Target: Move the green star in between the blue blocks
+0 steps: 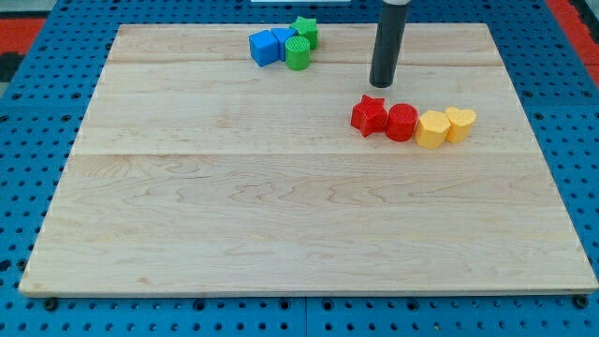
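Observation:
The green star (305, 29) lies near the view's top, at the right end of a tight cluster. A green cylinder (298, 53) sits just below it. A blue cube (264, 48) and a second blue block (284, 39) sit to its left, touching each other. My tip (381, 82) rests on the wooden board (281, 206), to the right of and below the cluster, just above the red star (369, 114).
A row of blocks lies right of centre: the red star, a red cylinder (401, 122), a yellow block (431, 129) and a yellow heart-shaped block (460, 123). A blue pegboard (28, 187) surrounds the board.

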You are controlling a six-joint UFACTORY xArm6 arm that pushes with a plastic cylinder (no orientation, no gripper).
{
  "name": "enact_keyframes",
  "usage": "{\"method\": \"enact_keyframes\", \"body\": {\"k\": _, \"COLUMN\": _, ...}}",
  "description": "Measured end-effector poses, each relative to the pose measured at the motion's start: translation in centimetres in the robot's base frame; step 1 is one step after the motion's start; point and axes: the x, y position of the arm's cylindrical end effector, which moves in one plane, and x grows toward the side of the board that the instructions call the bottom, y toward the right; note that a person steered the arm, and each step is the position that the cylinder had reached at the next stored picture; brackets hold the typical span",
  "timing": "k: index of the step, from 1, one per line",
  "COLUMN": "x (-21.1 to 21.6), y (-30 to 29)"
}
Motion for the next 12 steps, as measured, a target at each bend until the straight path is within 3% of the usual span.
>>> {"method": "enact_keyframes", "body": {"k": 3, "x": 0.4, "y": -0.1}}
{"method": "enact_keyframes", "body": {"k": 4, "x": -1.3, "y": 1.0}}
{"method": "enact_keyframes", "body": {"k": 5, "x": -8.5, "y": 4.5}}
{"method": "enact_keyframes", "body": {"k": 6, "x": -12.6, "y": 1.9}}
{"method": "enact_keyframes", "body": {"k": 8, "x": -12.5, "y": -12.0}}
{"method": "enact_keyframes", "body": {"k": 10, "x": -11.7, "y": -19.7}}
{"method": "enact_keyframes", "body": {"k": 12, "x": -9.4, "y": -18.1}}
